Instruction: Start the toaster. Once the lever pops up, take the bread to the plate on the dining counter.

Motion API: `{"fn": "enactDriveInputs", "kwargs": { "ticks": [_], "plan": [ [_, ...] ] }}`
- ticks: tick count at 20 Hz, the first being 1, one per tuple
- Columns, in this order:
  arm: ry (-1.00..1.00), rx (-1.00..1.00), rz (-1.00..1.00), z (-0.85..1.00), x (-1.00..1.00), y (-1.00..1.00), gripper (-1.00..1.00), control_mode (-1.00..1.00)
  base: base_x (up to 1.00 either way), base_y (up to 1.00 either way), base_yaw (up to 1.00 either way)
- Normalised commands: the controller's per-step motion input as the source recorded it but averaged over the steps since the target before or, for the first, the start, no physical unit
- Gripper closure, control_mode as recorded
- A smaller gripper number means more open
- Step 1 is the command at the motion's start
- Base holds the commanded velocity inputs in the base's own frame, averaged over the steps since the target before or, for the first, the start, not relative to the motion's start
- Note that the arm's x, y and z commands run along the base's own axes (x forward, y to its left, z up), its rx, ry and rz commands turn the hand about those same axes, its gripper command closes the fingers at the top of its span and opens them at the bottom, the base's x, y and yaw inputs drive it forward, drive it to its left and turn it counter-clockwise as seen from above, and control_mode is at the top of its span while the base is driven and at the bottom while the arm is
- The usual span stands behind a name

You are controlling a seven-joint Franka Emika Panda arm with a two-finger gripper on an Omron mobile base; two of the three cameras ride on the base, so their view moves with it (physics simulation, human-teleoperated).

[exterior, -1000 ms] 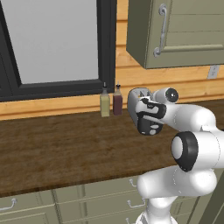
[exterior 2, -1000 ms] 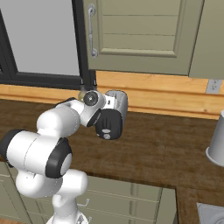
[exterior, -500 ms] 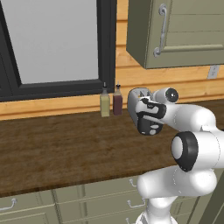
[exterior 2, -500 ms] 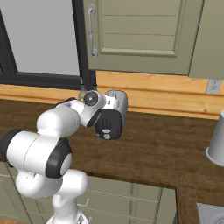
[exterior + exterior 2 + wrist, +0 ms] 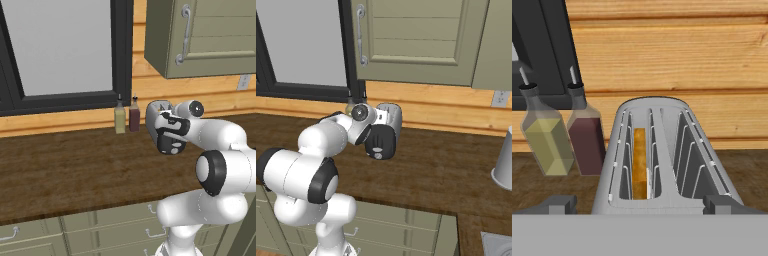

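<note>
Jaws (image 5: 640, 205) wide open, nothing held, hovering just over the toaster (image 5: 662, 155). Toaster sits on the wood desk (image 5: 65, 170) by the far wall, partly hidden behind the hand in base views. Bread (image 5: 640, 162) stands upright in toaster's left slot. Two bottles just left of toaster: pale yellow bottle (image 5: 544, 135), dark red bottle (image 5: 586, 132), side by side.

The bread (image 5: 640, 162) stands in the toaster's (image 5: 662, 155) left slot, two bottles (image 5: 564, 132) just left.
</note>
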Motion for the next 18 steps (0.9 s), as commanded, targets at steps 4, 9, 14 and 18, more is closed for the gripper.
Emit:
{"fn": "enactDriveInputs", "kwargs": {
  "ticks": [4, 9, 14, 18],
  "plan": [
    [0.00, 0.00, 0.00, 0.00, 0.00, 0.00, -1.00, -1.00, 0.00, 0.00, 0.00],
    [0.00, 0.00, 0.00, 0.00, 0.00, 0.00, -1.00, -1.00, 0.00, 0.00, 0.00],
    [0.00, 0.00, 0.00, 0.00, 0.00, 0.00, -1.00, -1.00, 0.00, 0.00, 0.00],
    [0.00, 0.00, 0.00, 0.00, 0.00, 0.00, -1.00, -1.00, 0.00, 0.00, 0.00]
  ]
}}
